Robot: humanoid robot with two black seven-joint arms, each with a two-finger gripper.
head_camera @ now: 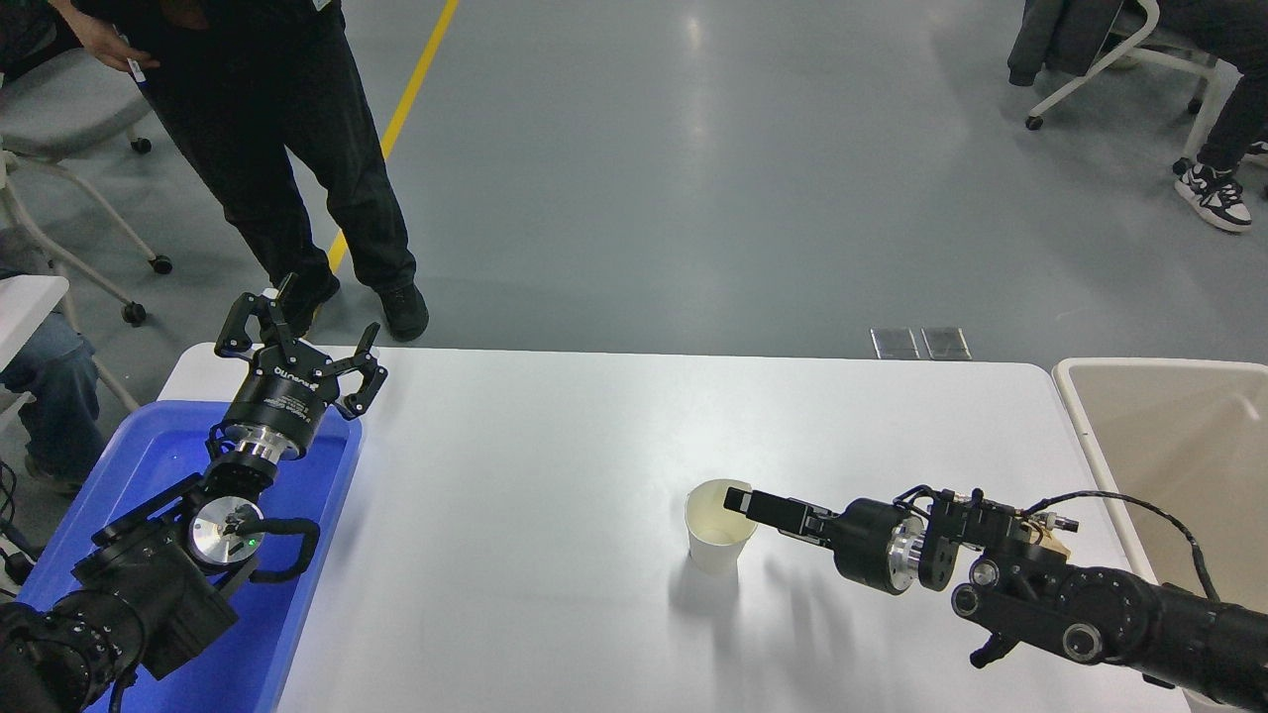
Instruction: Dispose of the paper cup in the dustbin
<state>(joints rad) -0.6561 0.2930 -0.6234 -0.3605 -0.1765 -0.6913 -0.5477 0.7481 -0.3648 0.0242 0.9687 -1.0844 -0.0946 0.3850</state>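
Note:
The white paper cup (pixel 715 540) stands upright on the white table (pixel 555 446), right of centre. My right gripper (pixel 745 507) reaches in from the right and is at the cup's right rim. Its upper finger (pixel 758 503) lies over the rim and the cup's cream inside; the lower finger is mostly hidden beside the cup wall. The jaws look open around the wall, and the cup is not squeezed. The beige dustbin (pixel 1149 364) stands off the table's right end. My left gripper (pixel 297 332) is parked, open, at the lower left.
A blue plastic tray (pixel 158 456) sits under my left arm at the table's left end. A person in black stands beyond the far left corner (pixel 287 149). Chairs and a seated person's legs (pixel 1214 188) are at the far right.

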